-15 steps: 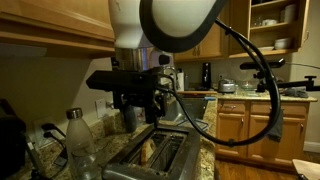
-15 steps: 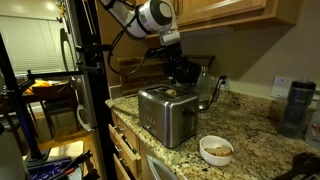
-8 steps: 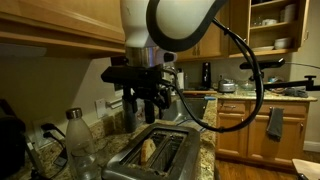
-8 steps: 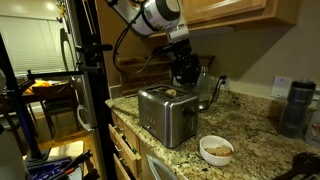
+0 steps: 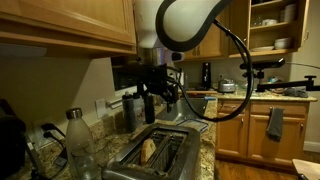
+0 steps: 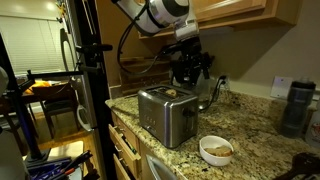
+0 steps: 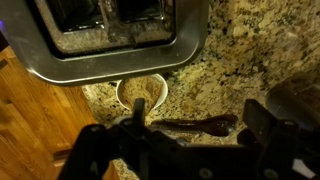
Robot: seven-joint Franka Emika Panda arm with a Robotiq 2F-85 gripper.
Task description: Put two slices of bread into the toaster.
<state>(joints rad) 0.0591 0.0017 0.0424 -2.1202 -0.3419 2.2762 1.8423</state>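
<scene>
Jaws are standing wide apart with nothing between them, the gripper (image 5: 148, 105) hanging in free air above the toaster (image 5: 150, 158) with a gap showing over its top edge. Below the jaws a slice (image 5: 148, 150) is sitting upright in one slot, its rounded top poking just past the slot rim; the other slot is empty. In an exterior view the gripper (image 6: 190, 78) is hovering over the far end of the toaster (image 6: 165, 115), where the slice (image 6: 170, 92) is showing only as a small tan spot on top. A cabinet (image 5: 60, 25) is hanging above and to one side of the jaws, its lower edge level with the wrist, and a bottle (image 5: 80, 145) is standing lower down beside the toaster, apart from the jaws. In the wrist view the two fingers (image 7: 95, 150) are framing a dark utensil on the counter (image 7: 250, 45), the toaster's (image 7: 110, 62) rounded steel edge is lying ahead of them, and a bowl (image 7: 140, 95) is sitting just beside that edge, below the jaws.
</scene>
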